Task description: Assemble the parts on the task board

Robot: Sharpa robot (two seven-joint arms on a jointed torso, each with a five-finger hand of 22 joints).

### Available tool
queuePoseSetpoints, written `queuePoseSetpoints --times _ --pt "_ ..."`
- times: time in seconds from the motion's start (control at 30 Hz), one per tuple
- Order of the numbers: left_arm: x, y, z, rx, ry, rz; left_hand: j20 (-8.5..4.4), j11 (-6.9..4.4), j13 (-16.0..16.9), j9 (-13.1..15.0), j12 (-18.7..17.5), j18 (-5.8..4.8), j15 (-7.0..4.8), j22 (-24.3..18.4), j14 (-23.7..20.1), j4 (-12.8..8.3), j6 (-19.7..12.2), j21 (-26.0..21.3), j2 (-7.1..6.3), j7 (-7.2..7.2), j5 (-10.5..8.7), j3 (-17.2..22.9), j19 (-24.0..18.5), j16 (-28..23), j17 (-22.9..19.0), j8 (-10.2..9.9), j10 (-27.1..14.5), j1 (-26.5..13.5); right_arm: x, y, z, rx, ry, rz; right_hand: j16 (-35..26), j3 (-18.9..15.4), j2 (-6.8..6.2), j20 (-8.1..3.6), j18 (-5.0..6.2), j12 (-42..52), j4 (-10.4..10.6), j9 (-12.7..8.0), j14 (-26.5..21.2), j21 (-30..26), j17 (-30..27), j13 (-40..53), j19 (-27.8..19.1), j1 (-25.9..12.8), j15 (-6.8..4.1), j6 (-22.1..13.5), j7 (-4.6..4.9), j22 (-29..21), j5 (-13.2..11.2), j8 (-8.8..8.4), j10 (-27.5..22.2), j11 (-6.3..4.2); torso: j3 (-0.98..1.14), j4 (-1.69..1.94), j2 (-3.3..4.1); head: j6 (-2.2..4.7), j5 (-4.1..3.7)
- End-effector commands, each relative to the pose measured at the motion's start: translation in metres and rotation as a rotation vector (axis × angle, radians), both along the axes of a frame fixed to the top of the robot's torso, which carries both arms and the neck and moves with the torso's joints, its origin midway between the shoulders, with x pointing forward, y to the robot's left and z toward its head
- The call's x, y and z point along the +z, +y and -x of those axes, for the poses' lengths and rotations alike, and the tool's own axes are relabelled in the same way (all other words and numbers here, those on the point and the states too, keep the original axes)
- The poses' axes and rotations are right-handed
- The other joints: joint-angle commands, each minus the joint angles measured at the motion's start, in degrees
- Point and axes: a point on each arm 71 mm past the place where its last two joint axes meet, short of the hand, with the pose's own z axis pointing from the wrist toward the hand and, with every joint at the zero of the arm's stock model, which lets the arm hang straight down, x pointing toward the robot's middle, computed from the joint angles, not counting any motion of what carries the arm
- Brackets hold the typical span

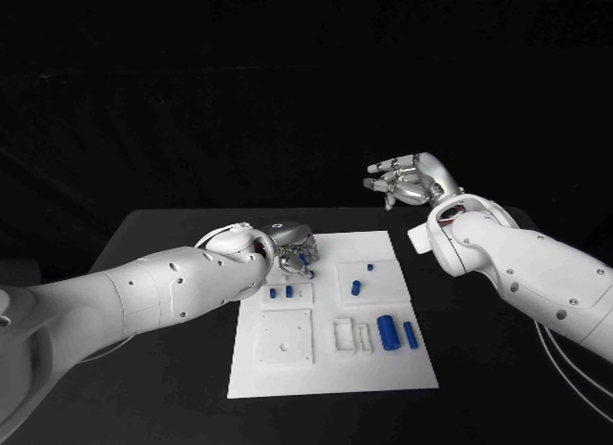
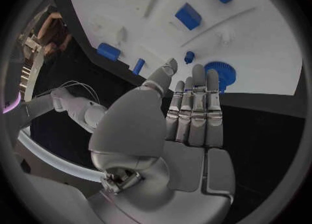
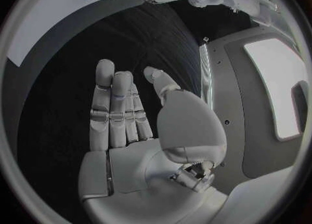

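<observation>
Black table (image 1: 159, 232), one task board (image 1: 320, 371), two empty hands, left hand (image 1: 290, 243), right hand (image 1: 406, 179)

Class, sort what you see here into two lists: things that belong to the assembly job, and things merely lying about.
Belongs to the job:
task board
blue parts
blue gear
left hand
right hand

Lying about:
black table only.

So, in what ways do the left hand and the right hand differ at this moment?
The left hand is low over the far left part of the task board, near the blue gear; the right hand is raised beyond the board's far right corner, over no part. The left hand's fingers reach toward the board; the right hand's fingers face the black curtain beyond the table. Both are open and hold nothing.
</observation>
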Motion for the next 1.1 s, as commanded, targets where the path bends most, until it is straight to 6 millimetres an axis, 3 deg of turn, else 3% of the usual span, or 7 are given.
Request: queuePoseSetpoints --times 0.03,0.23,0.37,0.8,0.9,0.97,1.1 --pt "-0.004 -0.004 0.002 -0.04 0.009 -0.035 -0.02 0.11 -0.01 0.0 -0.31 0.95 -0.1 0.36 -0.02 -0.49 0.41 -0.35 0.27 0.11 0.49 0.06 -0.48 -0.35 -0.17 -0.12 0.09 -0.33 0.002 0.002 0.001 0.015 -0.024 -0.021 -1.04 1.21 -0.12 0.33 -0.38 -0.49 -0.27 -0.09 -1.33 -1.49 -1.29 -0.44 0.39 0.19 0.27 0.28 0.14 -1.6 -0.32 -0.32 0.3 0.26 -0.07 -0.02 -0.04 0.03 -0.07" --pt "-0.009 -0.006 0.001 -0.041 0.01 -0.039 -0.13 0.04 -0.02 0.02 -0.44 1.09 -0.23 2.09 0.06 -1.41 0.71 0.17 0.86 0.1 0.66 0.47 -0.75 -0.18 -0.11 -0.09 0.18 -0.36 0.003 0.003 0.001 0.017 -0.033 -0.031 -0.94 2.2 -0.41 0.44 -0.61 -0.52 -0.38 -0.09 -2.06 -2.4 -3.94 -1.34 0.47 -0.09 0.42 0.33 0.17 -4.98 -0.36 -0.3 0.18 0.36 -0.05 0.03 -0.02 -0.03 -0.15" --pt "-0.011 -0.007 0.0 -0.04 0.006 -0.042 -0.63 -0.38 -0.04 0.0 -0.52 1.01 -0.83 3.72 0.38 -1.88 0.99 1.1 1.24 -0.42 0.92 1.01 -0.81 0.54 0.21 -0.22 -0.86 -0.31 0.003 0.004 0.001 0.02 -0.036 -0.034 -0.58 2.18 -0.41 0.44 -0.65 -0.4 -0.35 -0.08 -2.24 -2.33 -4.47 -1.51 0.49 -0.09 0.43 0.39 0.17 -5.6 -0.29 -0.29 0.2 0.36 -0.03 -0.01 0.02 0.03 -0.18" --pt "-0.019 -0.009 -0.004 -0.022 0.014 -0.082 -0.49 -0.08 -0.05 0.0 -0.53 1.25 -0.67 6.05 -0.08 -2.35 0.8 1.43 1.74 -0.2 0.99 1.95 -1.35 1.25 0.45 -0.23 -1.34 -0.8 0.005 0.007 0.002 0.034 -0.036 -0.04 -0.23 2.1 -0.38 0.43 -0.67 -0.25 -0.21 -0.08 -2.38 -2.25 -5.02 -1.62 0.51 -0.22 0.44 0.53 0.13 -6.09 -0.15 -0.29 0.21 0.35 0.09 -0.1 0.08 -0.08 -0.3" --pt "-0.02 -0.008 -0.006 -0.015 0.019 -0.093 -0.64 0.05 -0.05 0.01 -0.53 1.45 -0.75 7.1 0.27 -2.53 1.08 1.87 2.39 0.08 1.18 2.49 -1.22 1.92 0.75 -0.2 -1.16 -0.42 0.006 0.008 0.002 0.037 -0.035 -0.041 -0.09 2.02 -0.38 0.42 -0.68 -0.16 -0.12 -0.09 -2.41 -2.23 -5.25 -1.63 0.54 -0.25 0.42 0.57 0.12 -6.29 -0.01 -0.31 0.17 0.34 0.09 -0.04 0.04 -0.25 -0.35" --pt "-0.02 -0.008 -0.007 -0.013 0.021 -0.097 -0.72 0.11 -0.06 -0.02 -0.54 1.46 -0.76 8.46 -0.1 -3.19 1.23 2.63 2.92 0.24 -0.67 3.8 -1.75 2.2 0.97 -0.25 -1.08 0.41 0.006 0.008 0.002 0.038 -0.035 -0.041 -0.04 2.1 -0.33 0.41 -0.68 -0.13 -0.23 -0.08 -2.44 -2.21 -5.32 -1.64 0.55 0.01 0.41 0.61 0.12 -6.34 -0.22 -0.3 0.17 0.31 0.1 -0.01 0.06 -0.26 -0.35" --pt "-0.021 -0.009 -0.007 -0.012 0.026 -0.102 -0.63 0.1 -0.05 0.0 -0.53 1.79 -0.82 11.85 -1.28 -3.38 1.25 4.04 2.05 0.2 -0.68 6.92 -2.67 5.03 3.7 -0.23 -1.09 -0.88 0.007 0.009 0.002 0.041 -0.035 -0.042 -0.04 2.1 -0.33 0.41 -0.68 -0.13 -0.23 -0.08 -2.44 -2.21 -5.32 -1.64 0.55 0.01 0.41 0.61 0.12 -6.34 -0.22 -0.3 0.17 0.31 0.06 -0.05 0.06 -0.27 -0.4"
